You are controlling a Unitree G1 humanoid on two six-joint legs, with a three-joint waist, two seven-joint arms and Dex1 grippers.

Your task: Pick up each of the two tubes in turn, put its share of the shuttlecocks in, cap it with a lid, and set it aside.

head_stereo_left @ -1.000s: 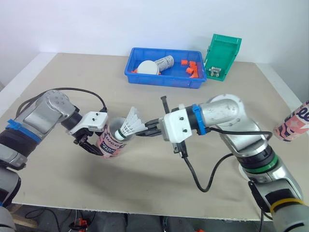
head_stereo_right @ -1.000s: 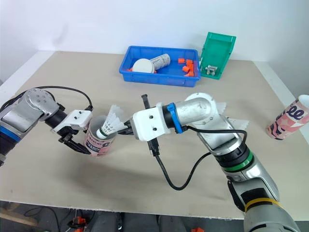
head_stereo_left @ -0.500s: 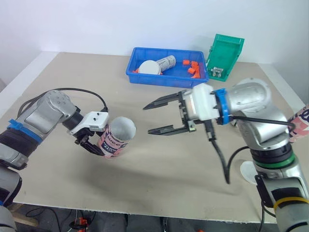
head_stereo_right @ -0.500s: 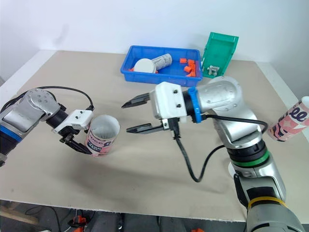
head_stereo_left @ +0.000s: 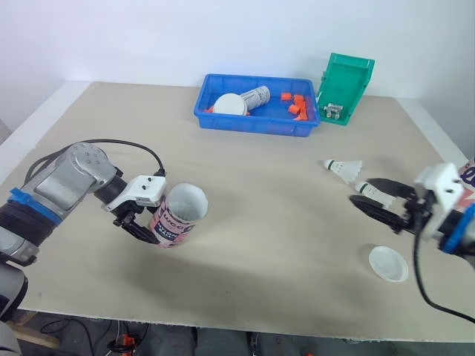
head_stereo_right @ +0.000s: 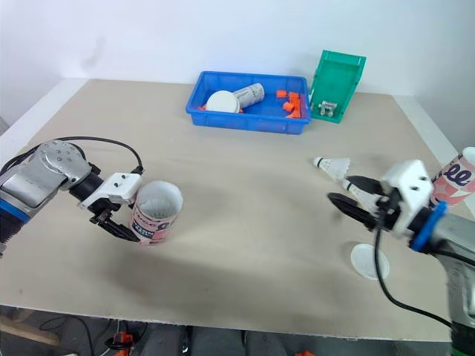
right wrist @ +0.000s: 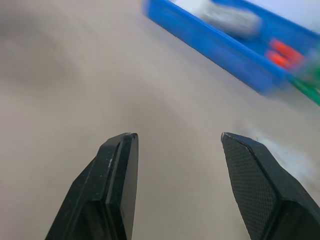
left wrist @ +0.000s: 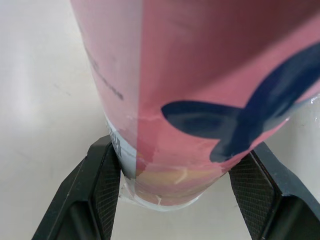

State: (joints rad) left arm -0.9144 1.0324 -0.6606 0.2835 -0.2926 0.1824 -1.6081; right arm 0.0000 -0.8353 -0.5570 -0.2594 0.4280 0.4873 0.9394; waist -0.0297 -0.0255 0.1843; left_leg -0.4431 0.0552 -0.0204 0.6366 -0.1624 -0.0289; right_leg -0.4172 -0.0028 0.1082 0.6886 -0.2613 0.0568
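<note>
On the left half of the beige tabletop (head_stereo_left: pixel 260 200), the pink printed cardboard tube (head_stereo_left: pixel 177 216) is tilted with its open white mouth turned up and toward the table's middle. The left gripper (head_stereo_left: pixel 143 228) has it by the lower end: in the left wrist view its 2 black fingers (left wrist: pixel 102 187) press against opposite sides of the tube just above the base. Whether the base touches the table cannot be told.

Well apart, on the right side, 2 white feathered shuttlecocks lie on the table, 1 (head_stereo_left: pixel 343 166) farther back and 1 (head_stereo_left: pixel 375 194) just in front of it. The right gripper (head_stereo_left: pixel 369 197) is swinging past the nearer one, well above the table, with its fingers spread wide and nothing between them; the head views show that shuttlecock framed by the 2 fingers, but they are higher up. A flat white round lid (head_stereo_left: pixel 388 263) lies near the front edge, just in front of this gripper. A second pink tube (head_stereo_right: pixel 454 178) stands at the table's right edge.

At the back, a blue plastic tray (head_stereo_left: pixel 252 127) holds a white round lid (head_stereo_left: pixel 229 104), a grey printed tube (head_stereo_left: pixel 256 95) lying on its side and small orange pieces (head_stereo_left: pixel 297 106). A green plastic bin (head_stereo_left: pixel 343 87) stands just right of the tray.
</note>
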